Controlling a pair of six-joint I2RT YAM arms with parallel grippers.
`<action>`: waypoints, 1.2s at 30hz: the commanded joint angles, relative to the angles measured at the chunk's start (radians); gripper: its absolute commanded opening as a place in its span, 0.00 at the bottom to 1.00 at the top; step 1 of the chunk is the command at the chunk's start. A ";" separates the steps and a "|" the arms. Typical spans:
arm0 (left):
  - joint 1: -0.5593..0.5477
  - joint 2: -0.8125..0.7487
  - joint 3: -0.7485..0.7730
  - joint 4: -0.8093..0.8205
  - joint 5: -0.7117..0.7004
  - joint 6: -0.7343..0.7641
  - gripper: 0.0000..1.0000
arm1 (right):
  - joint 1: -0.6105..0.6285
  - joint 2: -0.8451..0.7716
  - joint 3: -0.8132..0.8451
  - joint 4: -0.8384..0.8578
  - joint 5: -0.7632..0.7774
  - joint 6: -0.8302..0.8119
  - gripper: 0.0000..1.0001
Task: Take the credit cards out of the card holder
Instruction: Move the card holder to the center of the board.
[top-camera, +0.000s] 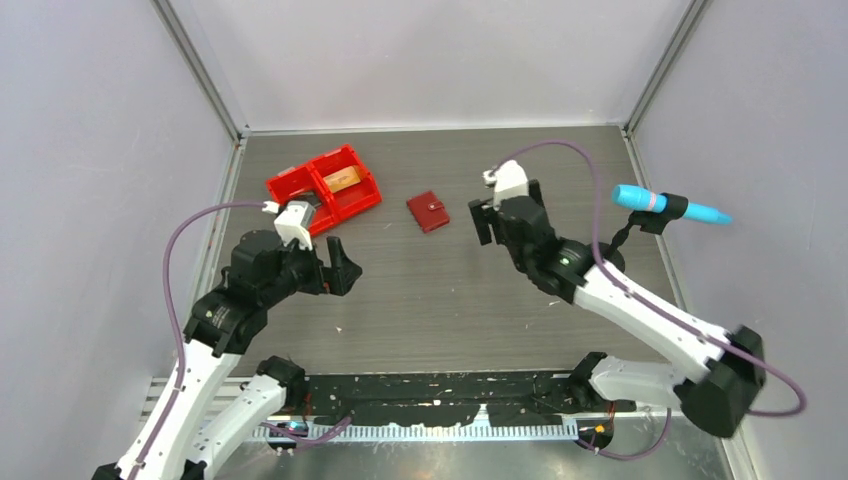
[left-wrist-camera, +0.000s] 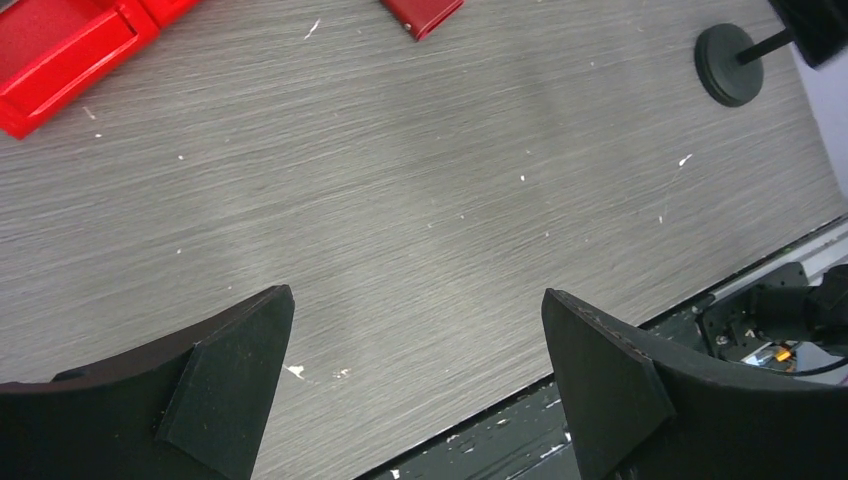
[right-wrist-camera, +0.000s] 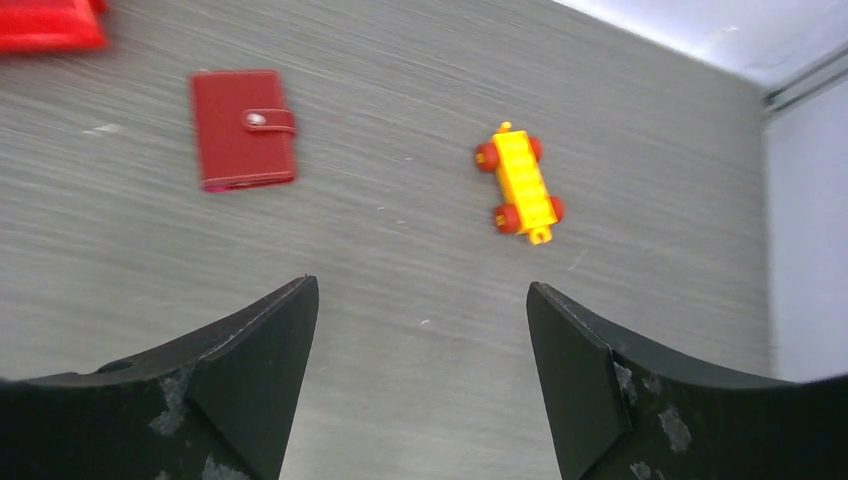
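The card holder (top-camera: 428, 211) is a small dark red wallet lying flat and closed at the middle of the table, its snap tab fastened (right-wrist-camera: 243, 128). The credit cards are hidden. My right gripper (top-camera: 500, 215) hovers just right of the card holder, open, with only bare table between its fingers (right-wrist-camera: 422, 290). My left gripper (top-camera: 325, 262) hangs open over the table's left half, nearer the front edge than the card holder, with nothing in it (left-wrist-camera: 415, 300). One corner of the card holder (left-wrist-camera: 422, 14) shows at the top of the left wrist view.
A bright red two-compartment bin (top-camera: 323, 188) stands at the back left with a small tan-orange piece inside. A yellow toy vehicle (right-wrist-camera: 518, 183) with red wheels lies right of the card holder. A blue pen-like thing (top-camera: 670, 205) sits on a black stand at the right.
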 joint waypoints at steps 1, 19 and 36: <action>-0.035 -0.026 0.018 -0.025 -0.100 0.034 0.99 | -0.021 0.242 0.117 0.109 0.185 -0.337 0.83; -0.108 -0.074 0.021 -0.049 -0.223 0.049 0.97 | -0.112 0.809 0.669 -0.135 -0.307 0.047 0.62; -0.110 -0.085 0.016 -0.046 -0.270 0.055 0.97 | -0.240 1.053 0.726 -0.083 -0.607 0.281 0.55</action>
